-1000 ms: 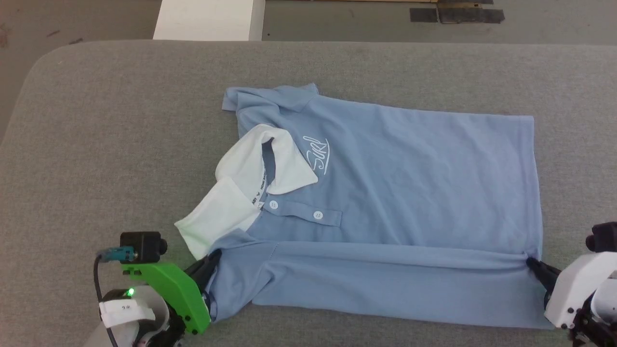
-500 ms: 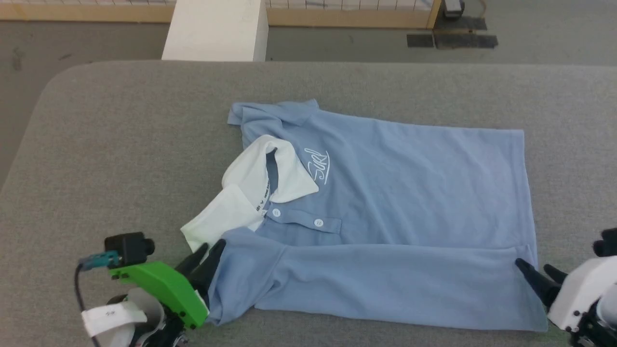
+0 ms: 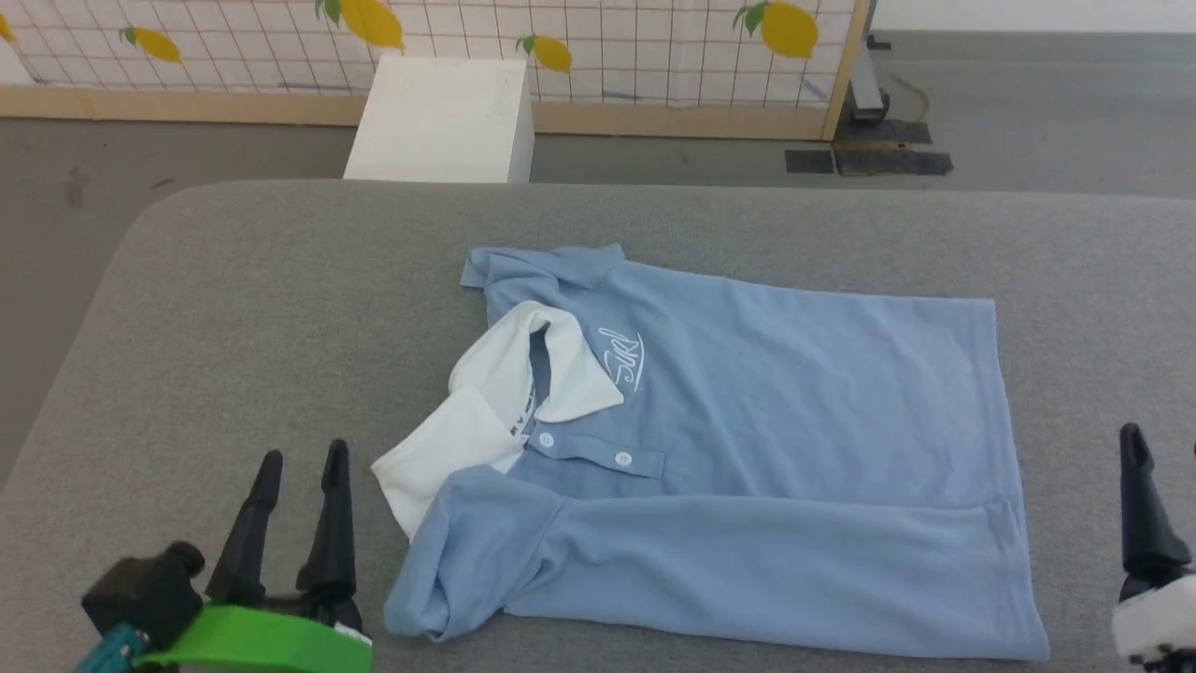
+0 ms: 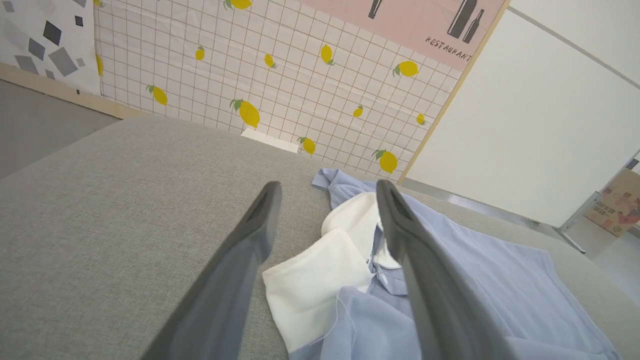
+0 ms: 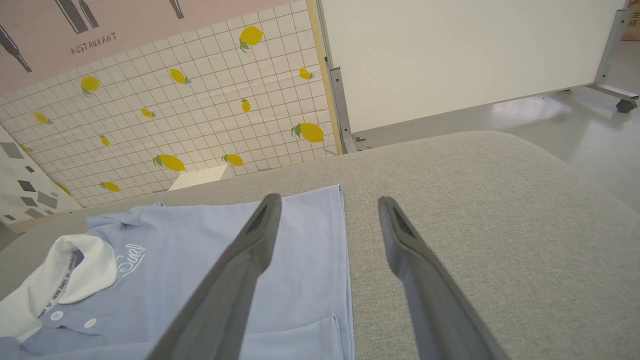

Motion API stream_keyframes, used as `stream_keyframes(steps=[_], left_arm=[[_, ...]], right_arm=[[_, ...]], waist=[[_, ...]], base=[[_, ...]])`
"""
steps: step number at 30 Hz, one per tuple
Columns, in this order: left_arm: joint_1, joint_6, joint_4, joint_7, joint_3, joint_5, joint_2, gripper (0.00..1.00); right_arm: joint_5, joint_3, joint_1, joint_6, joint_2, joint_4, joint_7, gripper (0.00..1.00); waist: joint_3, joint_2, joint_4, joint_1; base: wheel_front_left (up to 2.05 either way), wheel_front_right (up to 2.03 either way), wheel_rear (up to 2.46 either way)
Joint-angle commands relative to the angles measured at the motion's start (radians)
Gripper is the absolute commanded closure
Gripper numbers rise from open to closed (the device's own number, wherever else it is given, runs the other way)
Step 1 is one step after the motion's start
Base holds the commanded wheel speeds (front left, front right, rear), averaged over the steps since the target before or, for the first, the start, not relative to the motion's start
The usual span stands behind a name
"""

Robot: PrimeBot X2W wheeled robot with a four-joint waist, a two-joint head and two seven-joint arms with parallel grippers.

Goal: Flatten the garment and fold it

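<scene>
Garment (image 3: 747, 449): near side folded in
Left gripper (image 3: 304, 453): spread, by its collar (image 3: 505, 374)
Right gripper (image 5: 328, 201): spread, by its hem (image 3: 1004, 467)
Next: pinch far edge, lift level

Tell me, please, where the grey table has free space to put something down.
Widest bare patch: left of the white collar, up to the rounded corner of the table. Also a strip between the garment and the far table edge. Crowded: the near edge, where the left gripper stands beside the folded sleeve.
</scene>
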Motion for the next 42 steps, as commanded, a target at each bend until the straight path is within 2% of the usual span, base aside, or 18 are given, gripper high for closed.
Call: stream_keyframes(steps=[1, 7, 9, 15, 21, 27, 31, 36, 42], left_arm=[[0.024, 0.005, -0.013, -0.015, 0.002, 0.037, -0.016, 0.0], [0.082, 0.028, -0.06, -0.026, 0.028, 0.316, -0.074, 0.0], [0.114, 0.022, -0.047, -0.026, 0.023, 0.362, -0.101, 0.0], [0.18, -0.016, 0.013, -0.026, 0.025, 0.415, -0.14, 0.0], [0.185, -0.055, 0.057, -0.026, 0.069, 0.411, -0.168, 0.0], [0.171, -0.073, 0.07, -0.019, 0.081, 0.396, -0.181, 0.0], [0.133, -0.095, 0.092, 0.086, 0.066, 0.378, -0.153, 0.0], [0.06, -0.129, 0.135, 0.317, 0.041, 0.344, -0.094, 0.0], [-0.015, -0.145, 0.197, 0.531, 0.029, 0.271, -0.07, 0.0]], right_arm=[[-0.038, 0.009, 0.025, -0.001, 0.013, 0.001, -0.044, 0.0], [-0.199, 0.036, 0.089, -0.001, 0.041, 0.041, -0.209, 0.0], [-0.231, 0.045, 0.116, -0.001, 0.046, 0.068, -0.235, 0.0], [-0.201, 0.084, 0.166, -0.001, 0.048, 0.119, -0.262, 0.0], [-0.191, 0.087, 0.155, -0.001, 0.048, 0.156, -0.281, 0.0], [-0.186, 0.083, 0.15, -0.001, 0.048, 0.149, -0.276, 0.0], [-0.174, 0.091, 0.151, -0.001, 0.049, 0.151, -0.272, 0.0], [-0.169, 0.11, 0.136, -0.001, 0.049, 0.17, -0.275, 0.0], [-0.171, 0.127, 0.11, -0.001, 0.049, 0.191, -0.276, 0.0]], waist=[[-0.017, 0.0, 0.002, 0.0], [-0.055, 0.0, 0.006, 0.0], [-0.067, 0.0, 0.006, 0.0], [-0.088, 0.0, -0.004, 0.0], [-0.097, 0.0, -0.007, 0.0], [-0.093, 0.0, -0.007, 0.0], [-0.074, 0.0, -0.008, 0.0], [-0.043, 0.0, -0.013, 0.0], [-0.006, 0.0, -0.03, 0.0]], base=[[0.0, 0.0, 0.0], [0.0, 0.0, 0.0], [0.0, 0.0, 0.0], [0.0, 0.0, 0.0], [0.0, 0.0, 0.0], [0.0, 0.0, 0.0], [0.0, 0.0, 0.0], [0.0, 0.0, 0.0], [0.0, 0.0, 0.0]])
